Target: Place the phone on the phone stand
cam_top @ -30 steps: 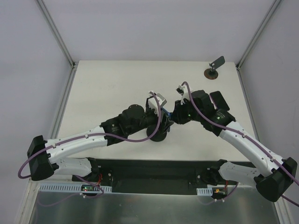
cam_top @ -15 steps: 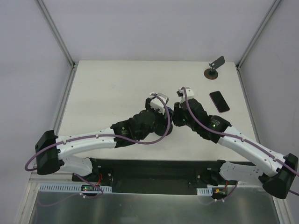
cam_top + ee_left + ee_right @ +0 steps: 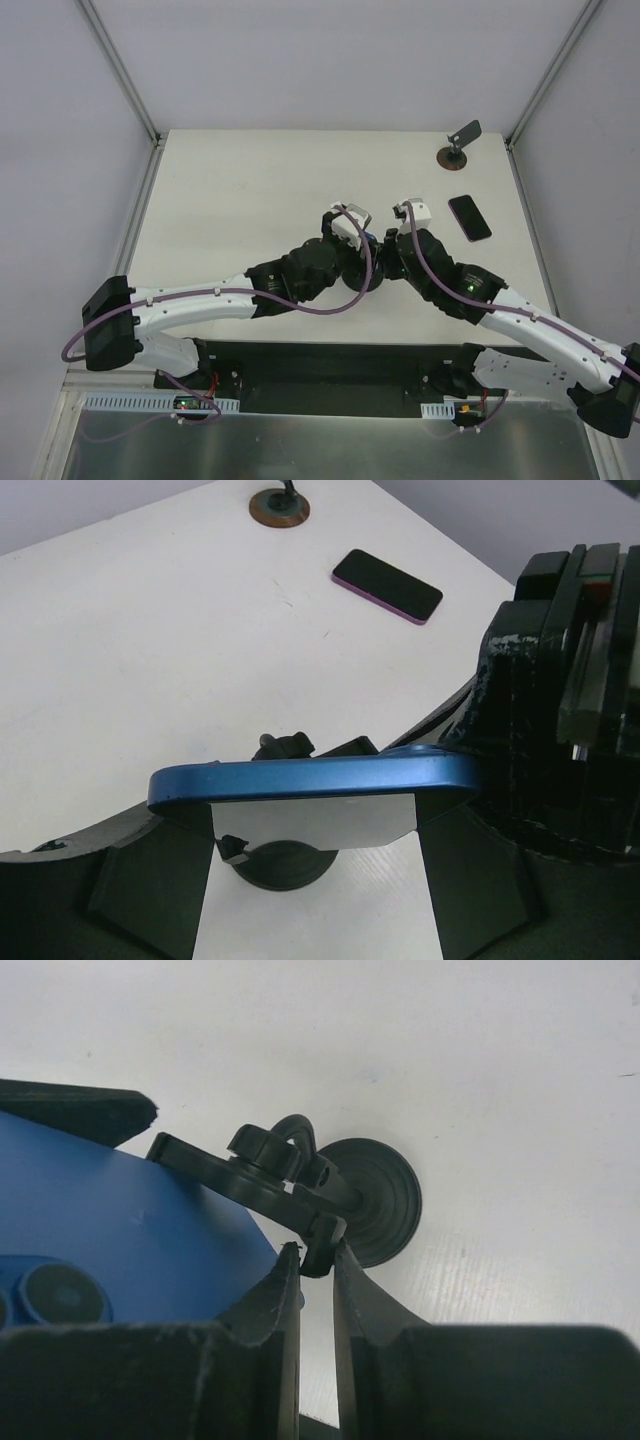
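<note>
My left gripper (image 3: 315, 805) is shut on the phone (image 3: 310, 780), holding it edge-on by its blue rim just above the phone stand. The stand's round black disc base (image 3: 280, 865) hangs in the air under the phone. In the right wrist view the phone's blue back (image 3: 110, 1230) leans against the stand's clamp head (image 3: 250, 1175), with the disc base (image 3: 380, 1200) behind. My right gripper (image 3: 318, 1250) is shut on the lower tab of the clamp head. In the top view both grippers meet over the stand (image 3: 360, 284); the phone is mostly hidden there.
A second black phone with a reddish-pink rim (image 3: 470, 217) lies flat at the right, also in the left wrist view (image 3: 387, 585). A brown-based stand with a grey plate (image 3: 457, 150) stands at the far right corner. The table's right edge (image 3: 530, 230) is close.
Both grippers have shifted a little, with the phone and the stand between them. The right arm has uncovered the pink-rimmed phone.
</note>
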Controlling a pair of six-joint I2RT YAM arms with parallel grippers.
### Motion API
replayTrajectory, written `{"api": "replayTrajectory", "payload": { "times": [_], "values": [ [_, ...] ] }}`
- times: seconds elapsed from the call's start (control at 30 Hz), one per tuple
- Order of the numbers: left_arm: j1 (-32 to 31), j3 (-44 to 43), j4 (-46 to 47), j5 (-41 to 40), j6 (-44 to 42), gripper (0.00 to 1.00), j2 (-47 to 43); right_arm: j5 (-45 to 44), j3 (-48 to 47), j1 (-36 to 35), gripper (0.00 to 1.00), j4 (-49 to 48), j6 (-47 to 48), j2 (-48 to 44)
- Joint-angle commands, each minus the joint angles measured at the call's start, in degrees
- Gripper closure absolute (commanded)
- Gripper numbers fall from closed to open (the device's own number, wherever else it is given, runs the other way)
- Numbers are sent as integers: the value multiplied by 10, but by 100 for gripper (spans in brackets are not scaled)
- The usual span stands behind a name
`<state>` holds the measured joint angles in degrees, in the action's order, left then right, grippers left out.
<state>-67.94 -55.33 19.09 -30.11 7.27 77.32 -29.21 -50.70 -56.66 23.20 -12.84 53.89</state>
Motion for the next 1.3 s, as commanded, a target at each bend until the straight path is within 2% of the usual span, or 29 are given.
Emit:
{"api": "replayTrajectory", "payload": {
  "times": [0.0,0.03,0.13,0.23,0.37,0.47,0.53,0.57,0.67,0.8,0.87,0.97,1.03,1.27],
  "values": [
    [45,10,-81,24,-27,100,-24,198,-10,41,100,-56,31,-44],
    [45,5,-85,53,-26,100,-31,250,-5,54,100,-61,37,-42],
    [45,4,-98,156,-31,100,-59,305,-6,86,100,-56,70,-30],
    [45,9,-107,247,-50,100,-84,323,-24,92,100,-36,100,-4],
    [45,-2,-129,276,-43,100,-117,336,-41,110,100,-10,108,21],
    [45,-21,-145,273,-3,100,-142,343,-53,110,56,9,117,16],
    [46,-32,-150,266,21,100,-152,349,-67,110,39,25,120,12],
    [47,-36,-156,263,47,100,-159,349,-74,110,24,34,121,7],
    [54,-43,-159,253,91,100,-167,356,-83,110,11,62,124,-17],
    [76,-51,-183,254,133,100,-168,352,-92,110,8,116,161,-53],
    [82,-65,-205,217,170,100,-166,363,-83,110,8,119,177,-88],
    [92,-100,-253,191,211,100,-152,422,-64,109,8,94,195,-137],
    [97,-132,-293,185,227,100,-140,469,-47,94,8,44,190,-147],
    [113,-161,-327,194,327,100,-132,316,-50,9,18,-45,185,-101]
  ]
}}
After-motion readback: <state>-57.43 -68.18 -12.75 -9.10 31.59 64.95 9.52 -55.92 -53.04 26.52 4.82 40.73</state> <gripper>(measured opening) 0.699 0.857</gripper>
